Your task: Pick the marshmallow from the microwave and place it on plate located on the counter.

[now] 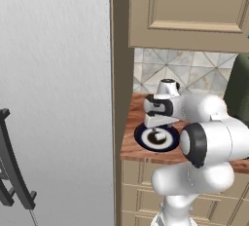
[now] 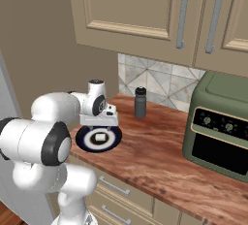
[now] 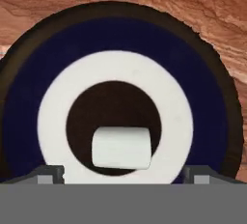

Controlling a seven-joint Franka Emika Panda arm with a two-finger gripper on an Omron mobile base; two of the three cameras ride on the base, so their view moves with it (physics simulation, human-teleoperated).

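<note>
Now marshmallow [image 3: 121, 147] below spread fingers [image 3: 48, 174].

Arm folded forward from the base, elbow joint bulked up in front of the cameras, forearm reaching to the bench's left end near its front edge. Wrist pitched straight down, hand vertical. Tool [image 2: 99, 128] hovers just above the bench surface, pointing down at it. Jaws spread wide: in the hand view the two fingertips [image 3: 48, 174] sit far apart at the bottom corners, nothing gripped between them. No contact with anything below as far as I can tell.
</note>
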